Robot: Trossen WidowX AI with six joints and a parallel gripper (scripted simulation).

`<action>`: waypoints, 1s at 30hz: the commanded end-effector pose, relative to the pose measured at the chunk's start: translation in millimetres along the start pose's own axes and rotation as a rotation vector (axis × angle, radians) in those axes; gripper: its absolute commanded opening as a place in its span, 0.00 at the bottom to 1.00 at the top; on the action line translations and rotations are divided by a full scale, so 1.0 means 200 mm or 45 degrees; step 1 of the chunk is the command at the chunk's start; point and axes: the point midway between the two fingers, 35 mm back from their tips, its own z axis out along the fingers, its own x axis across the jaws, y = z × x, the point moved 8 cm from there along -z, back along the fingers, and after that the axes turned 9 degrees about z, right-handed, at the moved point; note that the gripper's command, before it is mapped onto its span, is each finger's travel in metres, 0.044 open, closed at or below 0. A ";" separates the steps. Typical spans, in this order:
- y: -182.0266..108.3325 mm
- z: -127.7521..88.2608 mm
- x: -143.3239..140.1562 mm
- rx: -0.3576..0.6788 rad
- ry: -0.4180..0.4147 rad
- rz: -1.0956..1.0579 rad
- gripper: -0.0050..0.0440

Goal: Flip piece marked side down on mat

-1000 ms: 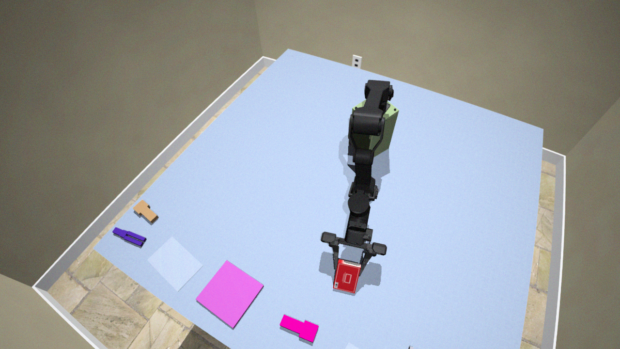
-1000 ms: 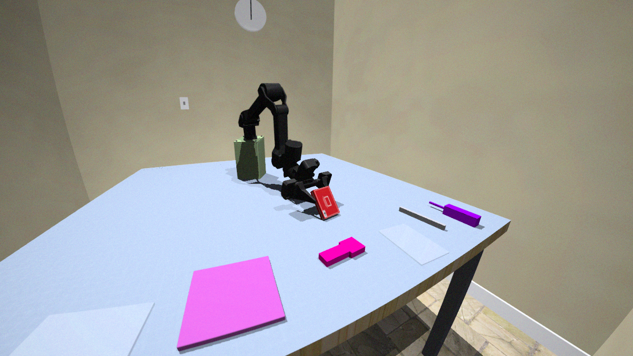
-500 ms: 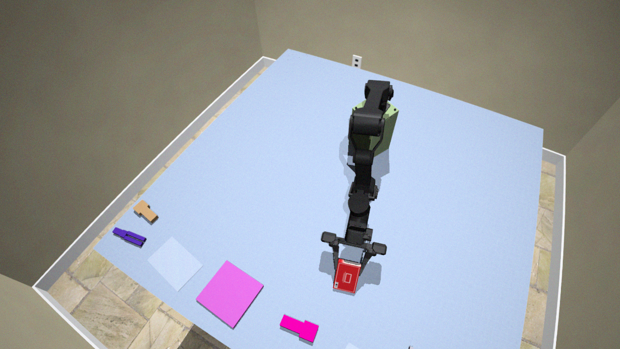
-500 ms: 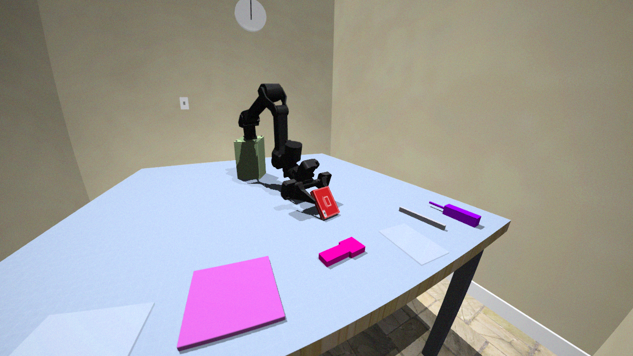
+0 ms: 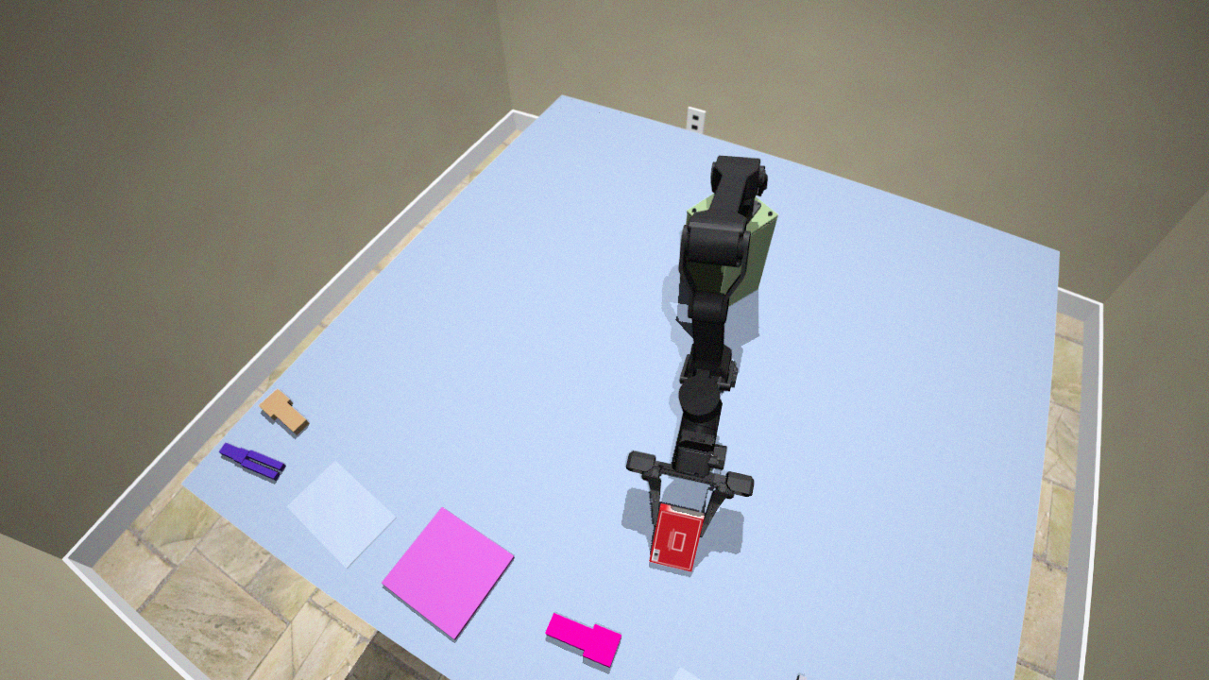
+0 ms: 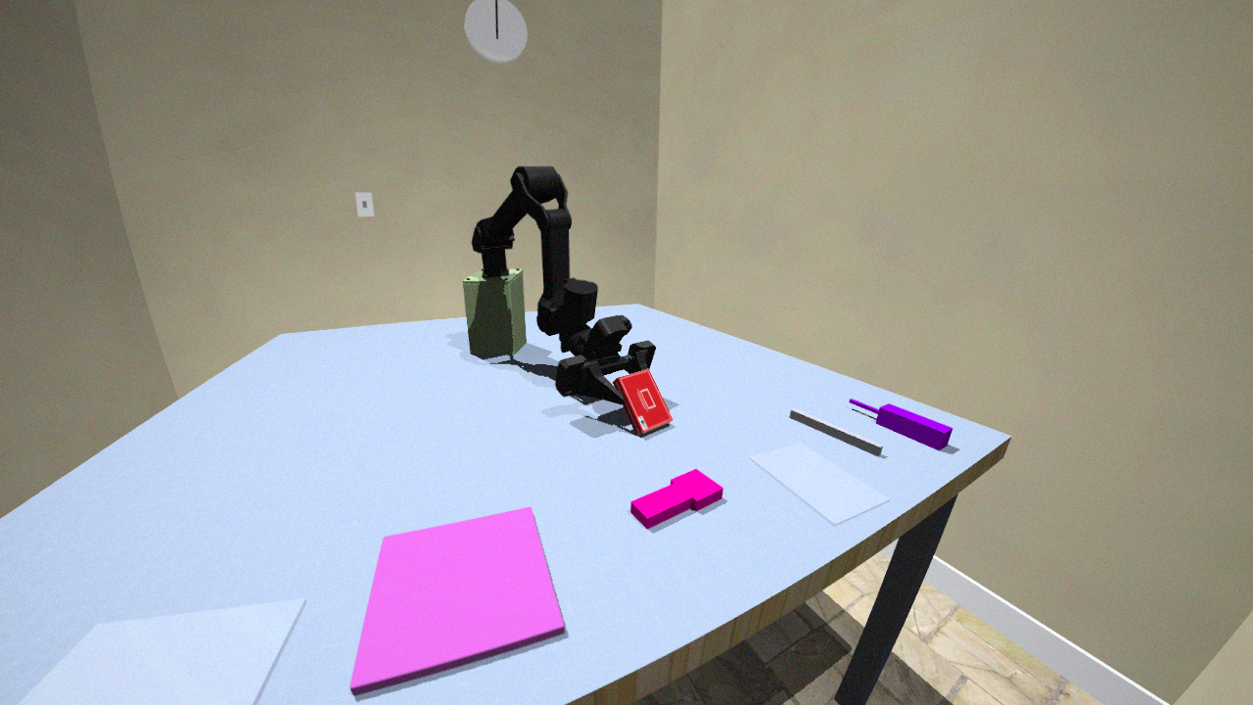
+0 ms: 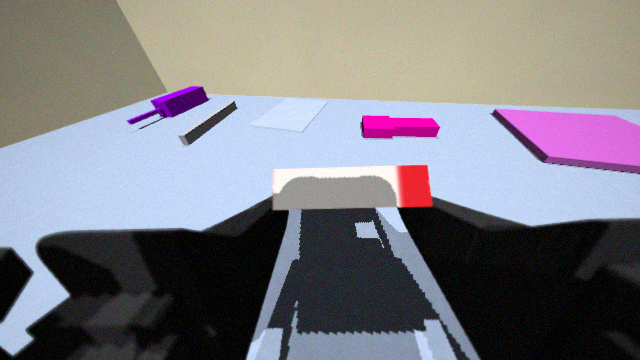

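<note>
The piece (image 5: 676,539) (image 6: 645,399) is a flat red tile with a white mark on its face. It stands tilted on the light blue mat (image 5: 507,296) (image 6: 306,420) (image 7: 100,165), with its lower edge on the mat and its marked face turned up and away from the base. In the wrist view its top edge (image 7: 350,186) shows white and red. My gripper (image 5: 681,510) (image 6: 626,378) (image 7: 341,195) is low over the mat and shut on the tile's upper end, with one finger on each side.
A pink slab (image 5: 448,570) (image 6: 455,587) (image 7: 570,132) and a magenta stepped block (image 5: 583,638) (image 6: 676,496) (image 7: 400,126) lie beyond the tile. A pale sheet (image 6: 818,482) (image 7: 290,114), a grey bar (image 6: 835,431) (image 7: 207,122) and a purple tool (image 6: 910,423) (image 7: 177,101) lie near the table's edge. The arm stands on a green base block (image 5: 757,245) (image 6: 494,310).
</note>
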 end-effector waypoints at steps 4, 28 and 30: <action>-0.03 -0.01 0.00 0.026 -0.006 -0.002 0.10; -0.04 0.00 -0.01 0.014 -0.004 -0.001 0.10; -0.04 -0.01 -0.01 0.018 -0.006 -0.001 0.10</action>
